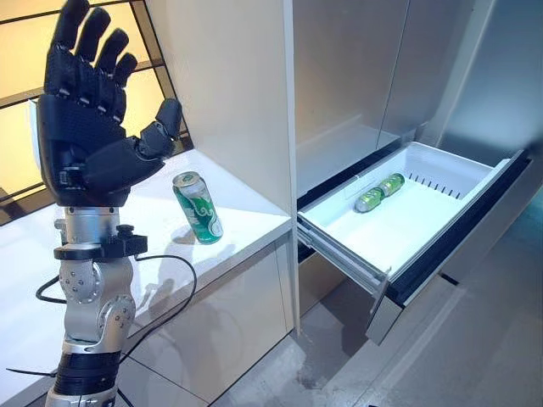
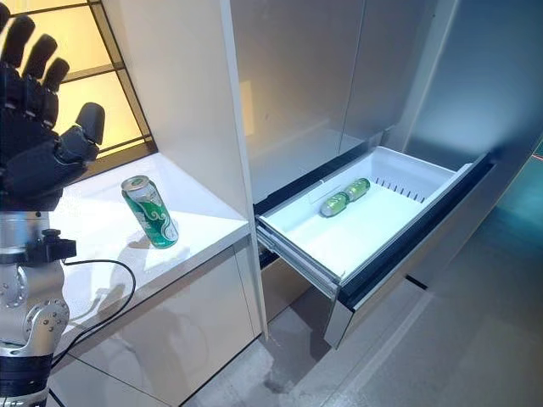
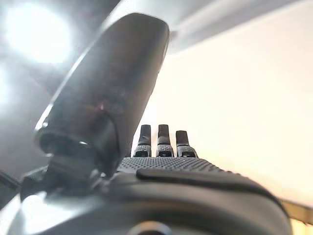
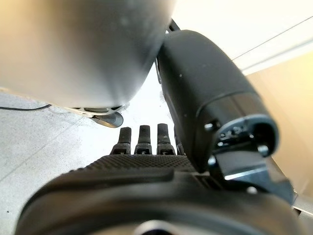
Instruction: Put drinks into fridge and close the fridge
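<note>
Left hand (image 1: 85, 127) raised, fingers (image 1: 85, 42) spread, empty, above the white tabletop (image 1: 246, 212); green can (image 1: 198, 208) stands upright there. Two green cans (image 1: 379, 192) lie in the open fridge drawer (image 1: 441, 174). Right hand (image 4: 146, 181) fingers straight, empty.

- A white counter (image 1: 246, 212) stood at the left.
- A lit, dark-framed window (image 1: 21, 51) lay beyond it.
- Grey floor (image 1: 475, 339) spread at the near right.
</note>
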Controlling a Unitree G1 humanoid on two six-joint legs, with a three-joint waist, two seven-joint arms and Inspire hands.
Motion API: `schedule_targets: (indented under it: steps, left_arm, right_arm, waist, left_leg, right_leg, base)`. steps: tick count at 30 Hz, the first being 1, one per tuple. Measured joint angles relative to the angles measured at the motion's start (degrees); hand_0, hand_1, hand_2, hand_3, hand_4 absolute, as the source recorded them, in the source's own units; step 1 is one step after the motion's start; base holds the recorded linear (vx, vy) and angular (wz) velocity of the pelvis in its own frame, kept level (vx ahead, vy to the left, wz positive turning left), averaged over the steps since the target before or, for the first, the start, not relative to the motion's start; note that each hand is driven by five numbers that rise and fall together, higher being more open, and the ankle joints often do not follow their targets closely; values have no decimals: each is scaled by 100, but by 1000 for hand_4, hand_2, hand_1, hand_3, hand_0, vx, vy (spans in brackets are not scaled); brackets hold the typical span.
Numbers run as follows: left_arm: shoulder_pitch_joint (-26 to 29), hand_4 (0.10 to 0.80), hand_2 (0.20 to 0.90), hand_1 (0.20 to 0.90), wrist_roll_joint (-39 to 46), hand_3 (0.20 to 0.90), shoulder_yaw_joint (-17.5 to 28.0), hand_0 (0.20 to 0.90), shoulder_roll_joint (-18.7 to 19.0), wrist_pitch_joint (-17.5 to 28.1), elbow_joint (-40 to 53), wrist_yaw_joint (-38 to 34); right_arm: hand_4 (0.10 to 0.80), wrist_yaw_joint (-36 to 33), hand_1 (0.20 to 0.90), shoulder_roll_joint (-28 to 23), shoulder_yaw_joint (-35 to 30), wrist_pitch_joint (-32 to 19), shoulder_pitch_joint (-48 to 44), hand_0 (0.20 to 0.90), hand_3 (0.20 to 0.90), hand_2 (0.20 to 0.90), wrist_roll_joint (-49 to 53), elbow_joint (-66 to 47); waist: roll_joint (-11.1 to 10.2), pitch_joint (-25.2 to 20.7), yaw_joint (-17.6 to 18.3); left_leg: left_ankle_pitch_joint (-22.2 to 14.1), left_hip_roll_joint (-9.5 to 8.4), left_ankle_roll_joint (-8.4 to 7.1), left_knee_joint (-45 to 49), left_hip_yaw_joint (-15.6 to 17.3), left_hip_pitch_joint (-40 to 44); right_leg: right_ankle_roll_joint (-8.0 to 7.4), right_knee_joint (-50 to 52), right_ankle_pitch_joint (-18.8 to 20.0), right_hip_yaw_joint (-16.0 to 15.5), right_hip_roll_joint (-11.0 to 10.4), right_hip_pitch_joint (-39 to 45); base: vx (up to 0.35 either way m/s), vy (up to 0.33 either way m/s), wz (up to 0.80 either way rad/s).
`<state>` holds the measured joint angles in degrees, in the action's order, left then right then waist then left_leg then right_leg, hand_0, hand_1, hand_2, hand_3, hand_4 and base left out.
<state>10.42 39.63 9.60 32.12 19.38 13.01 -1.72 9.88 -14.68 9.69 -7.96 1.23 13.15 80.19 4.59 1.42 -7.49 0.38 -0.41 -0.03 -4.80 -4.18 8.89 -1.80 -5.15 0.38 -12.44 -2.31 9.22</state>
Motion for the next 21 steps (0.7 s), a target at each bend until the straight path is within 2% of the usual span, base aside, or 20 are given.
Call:
schedule_targets:
  steps: [9,17,21]
  left_arm:
    - [-180,800,900,900,872,900,33,900,6,-1119,-931,439]
    - [-192,800,900,900,1086,900,40,900,75,-1628,-1356,957]
    - [-190,800,900,900,1165,900,62,900,296,-1819,-1448,1203]
  right_arm:
    - [800,3,900,-7,-45,147,-38,900,900,900,-1,-26]
    - [800,3,900,-21,-62,256,-53,900,900,900,-4,-66]
    - [800,3,900,-28,-65,269,-58,900,900,900,-20,-75]
  waist:
    - [21,4,13]
    - [25,88,10]
    - [32,96,43]
  left_leg:
    - [4,2,-5,-2,-12,1]
    - [7,3,-5,-3,-12,7]
    - [7,2,-5,-3,-12,9]
  right_leg:
    - [5,0,0,-9,0,3]
    - [7,-1,1,-10,-2,11]
    - [5,-1,0,-10,-2,15]
  base:
    - [0,0,0]
    - [0,0,0]
    - [0,0,0]
